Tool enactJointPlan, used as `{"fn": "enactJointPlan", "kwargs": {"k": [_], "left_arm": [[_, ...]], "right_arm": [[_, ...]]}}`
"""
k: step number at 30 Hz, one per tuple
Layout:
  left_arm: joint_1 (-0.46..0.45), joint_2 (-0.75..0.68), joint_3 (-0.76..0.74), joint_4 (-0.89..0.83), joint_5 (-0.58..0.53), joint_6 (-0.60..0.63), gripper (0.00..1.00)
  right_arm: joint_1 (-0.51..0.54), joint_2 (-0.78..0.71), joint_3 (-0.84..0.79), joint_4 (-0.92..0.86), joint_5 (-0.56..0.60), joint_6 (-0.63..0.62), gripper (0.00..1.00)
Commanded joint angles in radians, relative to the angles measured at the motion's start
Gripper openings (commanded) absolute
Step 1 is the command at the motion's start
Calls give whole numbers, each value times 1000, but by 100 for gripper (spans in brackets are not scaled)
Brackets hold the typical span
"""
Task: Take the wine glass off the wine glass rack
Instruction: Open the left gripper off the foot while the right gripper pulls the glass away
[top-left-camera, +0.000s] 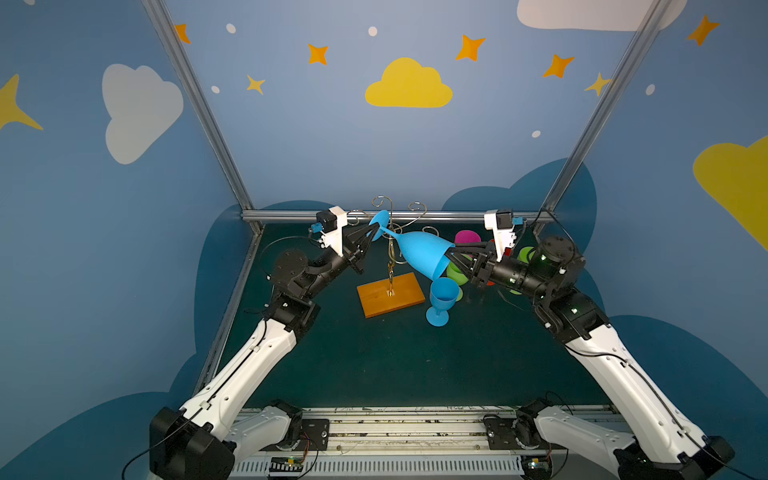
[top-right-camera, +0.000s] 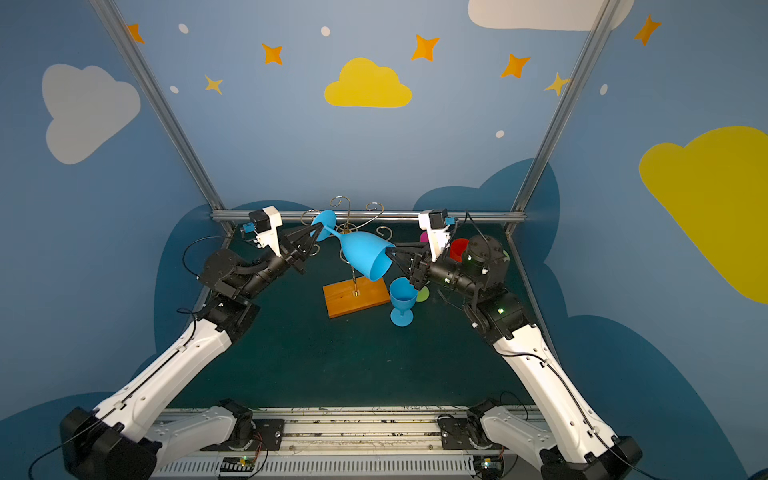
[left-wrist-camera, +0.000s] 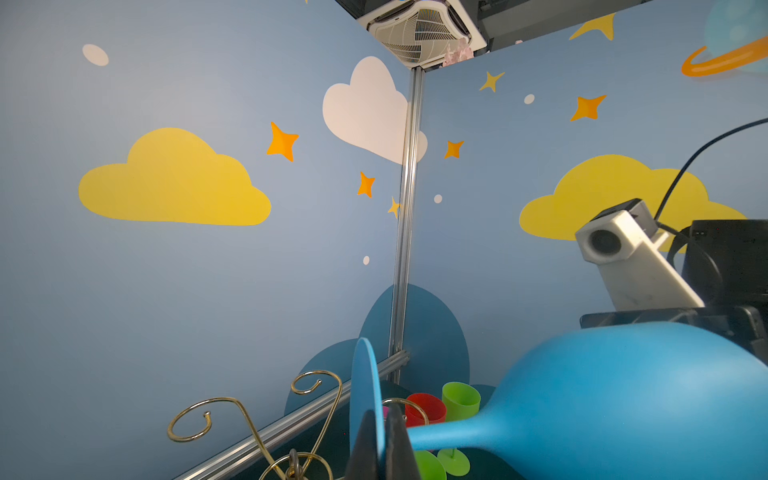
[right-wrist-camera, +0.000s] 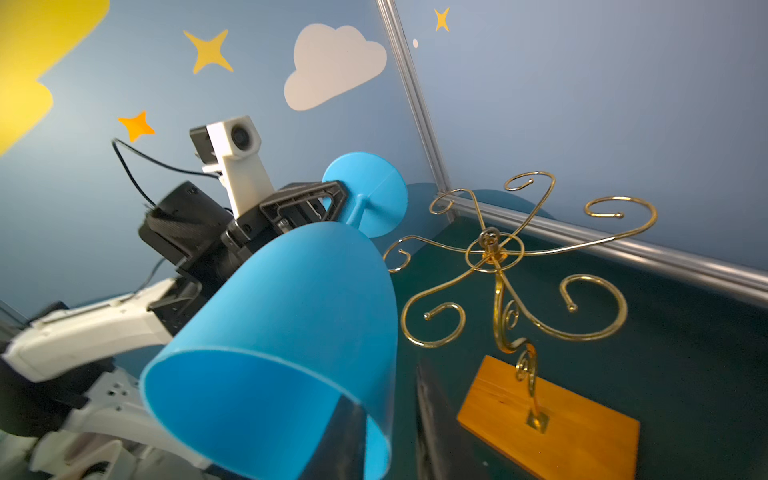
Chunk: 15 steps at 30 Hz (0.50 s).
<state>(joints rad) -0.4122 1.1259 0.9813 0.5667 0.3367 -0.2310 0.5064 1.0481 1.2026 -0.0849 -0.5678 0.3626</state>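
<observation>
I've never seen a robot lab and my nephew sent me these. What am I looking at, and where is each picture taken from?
Two robot arms work at a dark green table. The two wide pictures come from two cameras above; the other two from cameras on the arms' wrists. On the table stand a gold wire rack, a second blue glass and colourful cups behind it. A blue wine glass hangs sideways between the arms: the left claw is shut on its foot; the right claw straddles the bowl's rim, grip unclear.

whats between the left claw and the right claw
A large blue plastic wine glass, tilted: left claw pinches its foot, right claw straddles its bowl rim; both top views show it.
</observation>
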Motion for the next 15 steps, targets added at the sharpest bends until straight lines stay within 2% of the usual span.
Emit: {"fn": "enactJointPlan", "kwargs": {"k": [1, 4, 9, 11, 13, 15], "left_arm": [[0, -7, -3, 33, 18, -4, 3], [3, -10, -1, 26, 9, -8, 5], [9, -23, -7, 21, -3, -4, 19], [12, -30, -11, 19, -19, 1, 34], [17, -37, -18, 22, -33, 4, 44], [20, -44, -26, 27, -53, 1, 61]], "right_arm": [[10, 4, 35, 19, 5, -1, 9], [14, 7, 42, 11, 21, 1, 1], [15, -8, 59, 5, 56, -6, 0], [15, -14, 74, -4, 59, -15, 0], [15, -17, 97, -25, 64, -31, 0], [15, -27, 117, -43, 75, -47, 0]]}}
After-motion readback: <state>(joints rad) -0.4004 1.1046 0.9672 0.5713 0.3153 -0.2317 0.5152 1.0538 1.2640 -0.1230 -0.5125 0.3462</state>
